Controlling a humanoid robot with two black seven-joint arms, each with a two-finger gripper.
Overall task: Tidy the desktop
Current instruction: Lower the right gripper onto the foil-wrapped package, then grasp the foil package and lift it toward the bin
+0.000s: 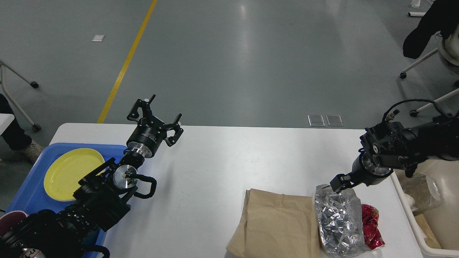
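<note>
The white desktop (229,161) fills the lower part of the head view. On it at the front right lie a brown paper bag (276,225), a crumpled silver foil bag (337,218) and a red foil wrapper (371,225). My left gripper (157,116) is open and empty above the desktop's far left edge. My right gripper (337,183) hangs just above the top of the silver foil bag; it is seen end-on and dark, so its fingers cannot be told apart.
A blue tray (25,193) with a yellow plate (71,172) sits at the left edge. A beige bin (430,222) holding trash stands off the right end, partly behind my right arm. A dark red cup (10,220) shows at the lower left.
</note>
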